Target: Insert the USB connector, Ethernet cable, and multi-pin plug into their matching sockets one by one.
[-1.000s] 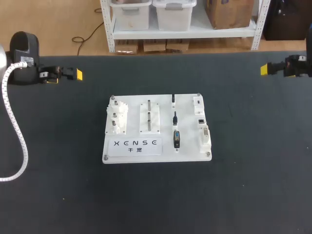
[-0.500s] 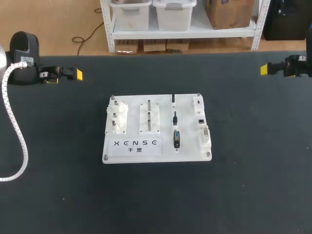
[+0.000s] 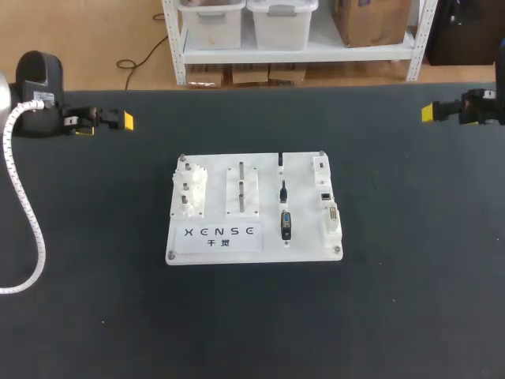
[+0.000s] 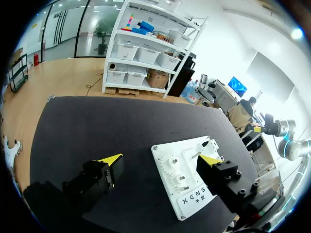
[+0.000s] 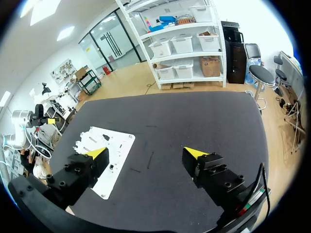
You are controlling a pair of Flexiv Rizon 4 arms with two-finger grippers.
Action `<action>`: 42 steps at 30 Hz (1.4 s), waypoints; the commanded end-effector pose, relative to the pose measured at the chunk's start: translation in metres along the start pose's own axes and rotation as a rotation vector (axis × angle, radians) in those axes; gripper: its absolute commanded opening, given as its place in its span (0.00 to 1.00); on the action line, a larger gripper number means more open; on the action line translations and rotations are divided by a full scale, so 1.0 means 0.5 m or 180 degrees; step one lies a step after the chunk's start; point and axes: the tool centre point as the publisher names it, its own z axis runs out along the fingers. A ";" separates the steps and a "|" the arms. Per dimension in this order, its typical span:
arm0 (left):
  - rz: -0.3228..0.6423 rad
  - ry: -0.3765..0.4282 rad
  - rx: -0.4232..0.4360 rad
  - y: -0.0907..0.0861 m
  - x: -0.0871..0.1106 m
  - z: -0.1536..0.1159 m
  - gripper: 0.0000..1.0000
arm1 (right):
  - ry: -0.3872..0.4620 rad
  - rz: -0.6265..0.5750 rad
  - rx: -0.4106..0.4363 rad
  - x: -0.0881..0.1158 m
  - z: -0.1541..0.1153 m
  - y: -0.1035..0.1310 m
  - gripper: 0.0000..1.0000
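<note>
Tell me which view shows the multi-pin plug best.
Head view: the multi-pin plug lies unobstructed on the white board. Both wrist views show only the board, small and oblique; the plug cannot be made out.

Black matte table (image 3: 95,316) fills most of the head view. Light wood floor (image 3: 95,39) beyond it at 11 o'clock, black cable (image 3: 136,57) lying on it. White metal shelf unit (image 3: 300,49) at 12 o'clock holds two white plastic bins (image 3: 211,20). Cardboard box (image 3: 371,20) at 1 o'clock, flat boxes (image 3: 252,75) under the lowest shelf. Left wrist view: glass doors (image 4: 68,29) beyond the shelving, white wall (image 4: 243,39). Right wrist view: bright ceiling light panels (image 5: 41,10), black stool (image 5: 262,75) just beside the table, black cabinet (image 5: 232,41) beside the shelving.
</note>
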 end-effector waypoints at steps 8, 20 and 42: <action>0.0000 0.0000 0.0000 0.000 0.000 0.000 1.00 | 0.0001 -0.0001 0.0005 0.000 0.001 0.000 1.00; 0.0000 0.0000 0.0000 0.000 0.000 0.000 1.00 | 0.0506 -0.0038 0.0645 -0.047 0.076 0.052 1.00; 0.0000 0.0000 0.0000 0.000 0.000 0.000 1.00 | 0.1650 -0.0126 0.2259 0.034 0.341 0.267 1.00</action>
